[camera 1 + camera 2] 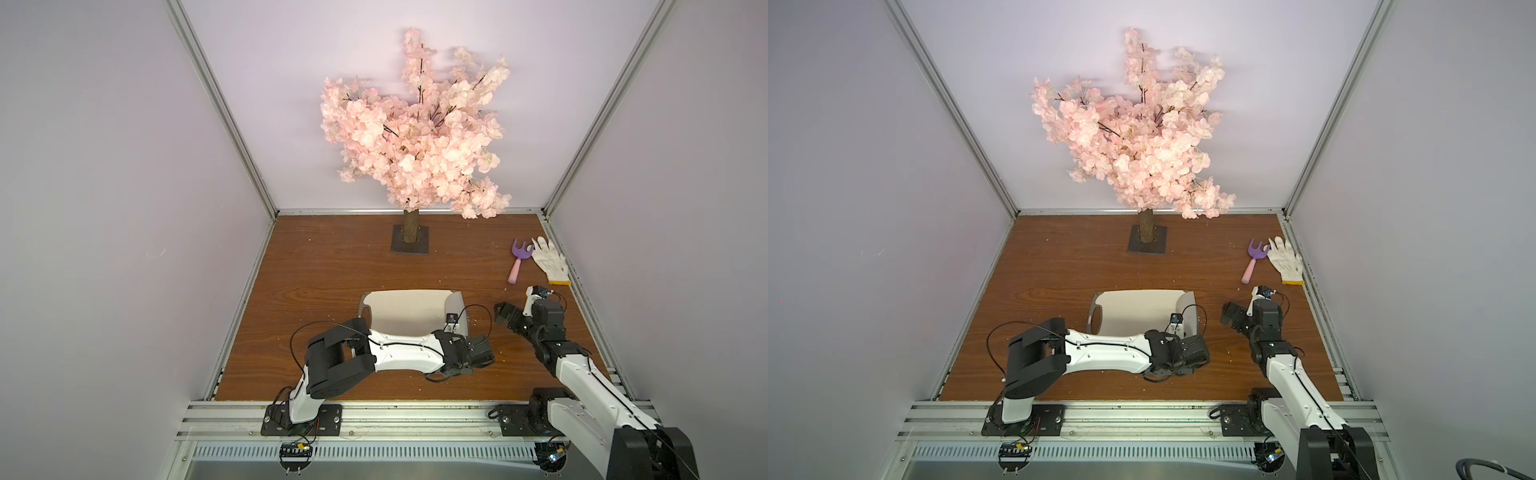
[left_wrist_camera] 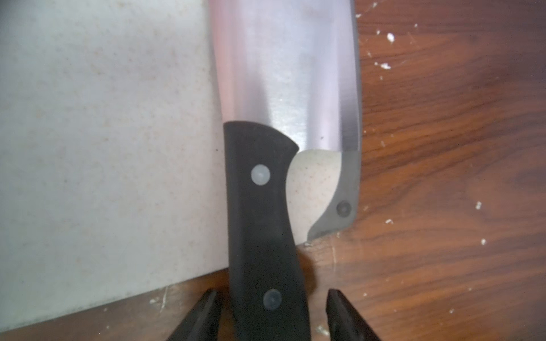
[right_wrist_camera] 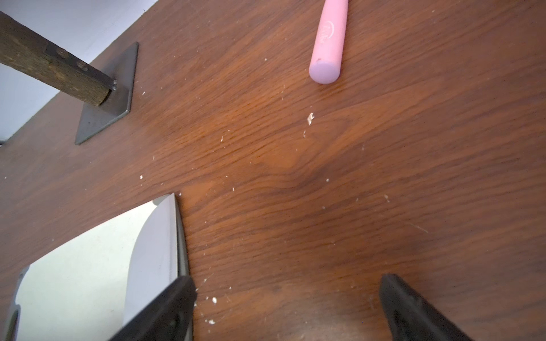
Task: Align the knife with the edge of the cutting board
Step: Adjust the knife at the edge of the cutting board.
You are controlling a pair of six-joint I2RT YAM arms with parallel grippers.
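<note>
We see a big brown wooden surface [image 1: 332, 270] inside pale walls. At the back stands a tall pretend tree [image 1: 415, 133] full of pink flowers. Its trunk is fixed on a dark square plate [image 1: 410, 243].

Two white and black robot arms reach in from the front. The left arm [image 1: 395, 353] bends low across the near side of the flat, pale beige plastic cutting board [image 1: 407, 311] with the dark grey rim. The right arm [image 1: 582, 374] points up the right side of the surface.

The cutting board lies flat in the middle of the surface, with its oval hole at the left end.

The knife [image 2: 283, 73] has a broad grey steel blade and a black handle with round rivets. It lies flat on the right end of the board, the end away from the hole. One long side of the blade runs very close along the dark rim there. The handle sticks out past the near side of the board, over the surface.

Far back on the right lie a white cloth glove [image 1: 548, 262] and, just beside it, a purple and pink toy garden fork [image 1: 517, 259].

The left claw [image 2: 271, 292] has its two black fingers apart, one on each side of the knife's handle, and we see a small gap by one of them. The right claw [image 3: 286, 283] is wide apart and holds nothing. It hangs over bare surface, just to the right of the board.
</note>
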